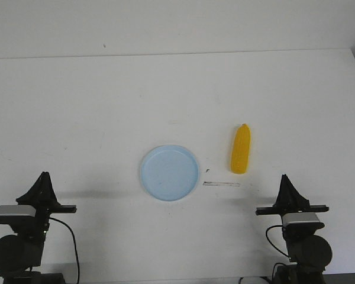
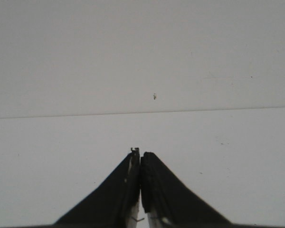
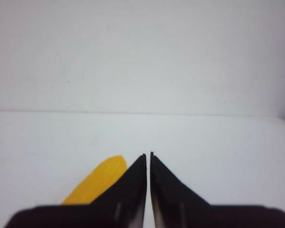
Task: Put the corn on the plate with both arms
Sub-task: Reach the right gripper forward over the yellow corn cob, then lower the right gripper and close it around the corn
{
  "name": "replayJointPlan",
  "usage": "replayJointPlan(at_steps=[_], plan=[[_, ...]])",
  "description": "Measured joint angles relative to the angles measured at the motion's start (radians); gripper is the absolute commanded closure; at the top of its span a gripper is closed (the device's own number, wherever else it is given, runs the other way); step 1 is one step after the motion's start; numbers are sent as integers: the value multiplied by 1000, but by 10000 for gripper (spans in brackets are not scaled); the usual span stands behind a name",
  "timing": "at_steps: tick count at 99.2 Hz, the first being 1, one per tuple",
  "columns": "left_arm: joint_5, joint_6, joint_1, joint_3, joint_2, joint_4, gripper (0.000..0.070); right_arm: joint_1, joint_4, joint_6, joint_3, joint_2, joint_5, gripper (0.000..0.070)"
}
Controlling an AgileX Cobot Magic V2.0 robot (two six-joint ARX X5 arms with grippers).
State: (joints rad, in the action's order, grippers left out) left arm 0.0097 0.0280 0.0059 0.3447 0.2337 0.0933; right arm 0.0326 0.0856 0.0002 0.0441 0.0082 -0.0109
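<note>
The yellow corn (image 1: pixel 241 149) lies on the white table, right of the pale blue plate (image 1: pixel 169 172), tapered end pointing away from me. My left gripper (image 1: pixel 44 176) is shut and empty at the near left, well left of the plate. My right gripper (image 1: pixel 284 178) is shut and empty at the near right, just nearer than the corn and to its right. In the right wrist view the corn (image 3: pixel 97 183) shows beside the shut gripper (image 3: pixel 148 155). The left wrist view shows the shut gripper (image 2: pixel 140 153) over bare table; the plate is out of that view.
A small clear strip (image 1: pixel 221 184) lies on the table between the plate and the right arm, with a tiny dark speck (image 1: pixel 207 170) near it. The table's far edge (image 1: pixel 177 54) meets a white wall. Black cables (image 1: pixel 71 234) trail from the arm bases.
</note>
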Motion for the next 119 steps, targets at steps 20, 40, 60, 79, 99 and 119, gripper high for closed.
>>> replayJointPlan(at_steps=[20, 40, 60, 79, 99, 119], plan=[[0, 0, 0, 0, 0, 0, 699, 1, -121, 0, 210, 133, -8, 694], [0, 0, 0, 0, 0, 0, 699, 10, -205, 0, 413, 397, -17, 695], [0, 0, 0, 0, 0, 0, 699, 53, -211, 6, 594, 719, -19, 694], [0, 0, 0, 0, 0, 0, 699, 108, -351, 58, 784, 1033, -62, 694], [0, 0, 0, 0, 0, 0, 699, 130, -572, 150, 1042, 1306, -40, 692], [0, 0, 0, 0, 0, 0, 699, 133, -827, 293, 1276, 1527, -42, 511]])
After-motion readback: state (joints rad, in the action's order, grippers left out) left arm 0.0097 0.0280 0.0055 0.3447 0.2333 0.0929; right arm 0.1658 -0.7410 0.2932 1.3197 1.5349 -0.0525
